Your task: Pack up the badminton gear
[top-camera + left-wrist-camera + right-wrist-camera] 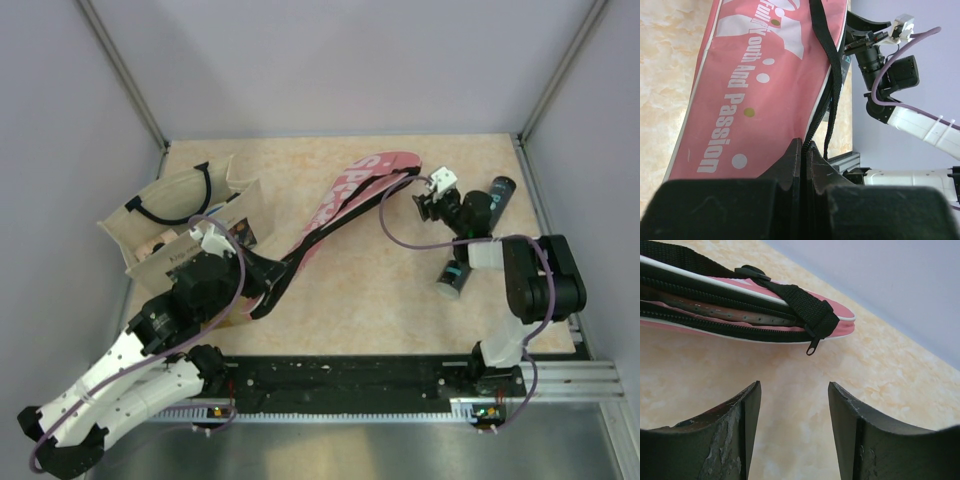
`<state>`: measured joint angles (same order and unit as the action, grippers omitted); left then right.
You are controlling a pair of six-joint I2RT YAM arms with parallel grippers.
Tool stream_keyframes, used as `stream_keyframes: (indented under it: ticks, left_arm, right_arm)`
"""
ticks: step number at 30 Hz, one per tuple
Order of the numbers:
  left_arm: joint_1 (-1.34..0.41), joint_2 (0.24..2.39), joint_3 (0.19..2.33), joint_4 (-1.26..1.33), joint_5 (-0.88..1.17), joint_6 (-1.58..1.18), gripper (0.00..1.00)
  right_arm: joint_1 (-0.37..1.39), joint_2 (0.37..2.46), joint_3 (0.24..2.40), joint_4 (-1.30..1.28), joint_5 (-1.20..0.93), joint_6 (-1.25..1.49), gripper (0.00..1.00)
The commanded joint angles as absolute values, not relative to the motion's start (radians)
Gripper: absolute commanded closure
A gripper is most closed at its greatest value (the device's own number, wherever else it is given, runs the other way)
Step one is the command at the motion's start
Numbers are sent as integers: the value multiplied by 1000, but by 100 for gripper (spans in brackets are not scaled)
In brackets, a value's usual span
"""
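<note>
The pink "SPORT" cover (pixel 345 205) lies diagonally across the table, its black strap (pixel 832 60) running along it. My left gripper (pixel 272 285) is shut on the black zip edge at the cover's narrow end (pixel 804 146). My right gripper (pixel 424 203) is open and empty just short of the cover's wide end (pixel 740 315). There the zip is open, its pull (pixel 812 346) hangs down, and a racket rim (pixel 715 311) with small holes shows inside. A black tube with teal (pixel 454 279) lies by the right arm. The shuttlecock is out of view.
A beige tote bag (pixel 175 205) with black handles stands open at the back left, next to my left arm. The one black tube (pixel 499 192) lies partly hidden under the right wrist. Side walls close in the table on the left, right and far side.
</note>
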<state>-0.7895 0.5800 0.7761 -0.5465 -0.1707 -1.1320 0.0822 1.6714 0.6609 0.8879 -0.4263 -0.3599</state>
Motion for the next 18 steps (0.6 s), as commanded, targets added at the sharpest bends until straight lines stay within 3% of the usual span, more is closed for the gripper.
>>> stream_keyframes:
  ticks: [1, 10, 18]
  left_arm:
    - [-784, 568, 819, -417, -161, -1163, 100]
    - [-785, 557, 824, -425, -150, -1157, 100]
    - [-784, 555, 838, -454, -156, -1144, 100]
  right_arm:
    - [95, 1732, 673, 1058, -400, -344, 44]
    - [143, 1845, 712, 1230, -262, -334, 45]
    - [181, 1933, 744, 1344, -210, -322, 53]
